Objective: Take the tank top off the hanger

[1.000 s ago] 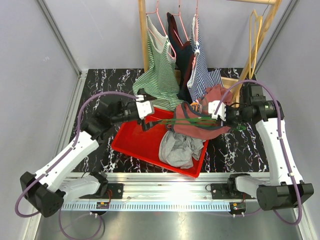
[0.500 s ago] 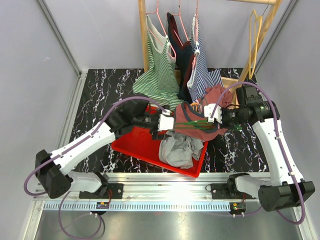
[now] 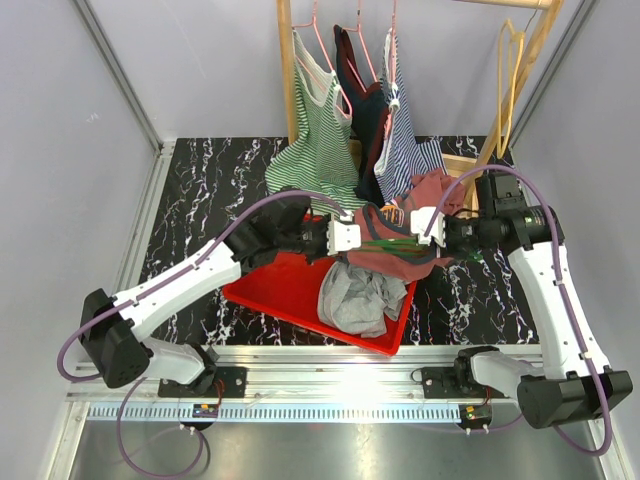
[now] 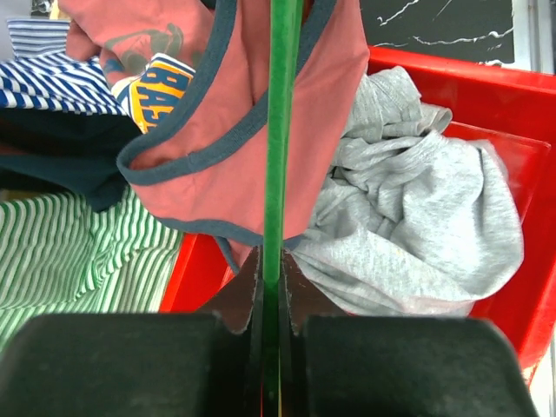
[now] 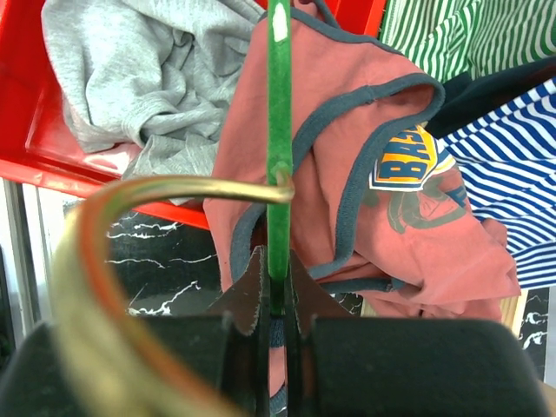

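Note:
A salmon-pink tank top [image 3: 400,258] with navy trim hangs on a green hanger [image 3: 385,243] held level above the red tray's far edge. My left gripper [image 3: 358,236] is shut on the hanger's left end. In the left wrist view the green bar [image 4: 280,130] runs straight out from between the jaws [image 4: 271,261], with the tank top [image 4: 226,174] beneath it. My right gripper [image 3: 424,226] is shut on the middle of the hanger [image 5: 279,130], just below its brass hook [image 5: 217,188]. The tank top [image 5: 373,234] bunches behind the right gripper [image 5: 276,261].
A red tray [image 3: 265,290] holds a crumpled grey garment [image 3: 355,295] under the hanger. Behind it a wooden rack [image 3: 286,70] carries a green-striped top [image 3: 318,140], a dark navy one [image 3: 362,110] and a blue-striped one [image 3: 405,140]. Empty yellow hangers [image 3: 512,70] hang at the right.
My left arm has swung right from above the tray's left side to the hanger's left end, and its gripper has gone from open to shut on the green bar. The right gripper has barely moved.

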Tool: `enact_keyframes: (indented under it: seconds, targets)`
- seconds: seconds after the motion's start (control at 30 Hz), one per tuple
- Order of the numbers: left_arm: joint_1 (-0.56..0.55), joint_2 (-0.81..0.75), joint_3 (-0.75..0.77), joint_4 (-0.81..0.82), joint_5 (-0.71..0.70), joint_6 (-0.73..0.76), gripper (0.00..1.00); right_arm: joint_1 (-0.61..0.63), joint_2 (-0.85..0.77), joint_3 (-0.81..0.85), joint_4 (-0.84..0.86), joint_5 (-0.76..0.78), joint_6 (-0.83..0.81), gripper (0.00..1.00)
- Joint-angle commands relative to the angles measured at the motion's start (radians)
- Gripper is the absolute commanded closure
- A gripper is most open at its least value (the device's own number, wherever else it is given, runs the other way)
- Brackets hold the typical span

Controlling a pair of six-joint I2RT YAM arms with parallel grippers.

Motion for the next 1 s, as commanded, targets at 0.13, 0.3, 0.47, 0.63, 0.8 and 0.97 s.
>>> enact_keyframes:
  seconds: [0.13, 0.3, 0.47, 0.63, 0.8, 0.97]
  targets:
    - [-0.001, -0.065, -0.034, 0.116, -0.1, -0.171, 1.0, 0.008, -0.036, 0.069, 0.144, -0.057, 0.307, 0.47]
    - [0.001, -0.142, -0.102, 0.158, -0.156, -0.339, 1.0, 0.008, -0.052, 0.151, 0.226, 0.006, 0.564, 0.0]
    - [0.013, -0.198, -0.166, 0.185, -0.156, -0.448, 1.0, 0.006, -0.064, 0.2, 0.249, 0.113, 0.75, 0.0]
    - [0.042, -0.248, -0.223, 0.217, -0.133, -0.559, 1.0, -0.012, -0.111, 0.099, 0.281, 0.187, 0.747, 0.0]
    - [0.059, -0.301, -0.262, 0.236, -0.108, -0.573, 1.0, -0.025, -0.148, 0.039, 0.269, 0.189, 0.716, 0.0]
    - [0.065, -0.317, -0.271, 0.222, -0.104, -0.562, 1.0, -0.035, -0.161, 0.016, 0.258, 0.198, 0.698, 0.0]
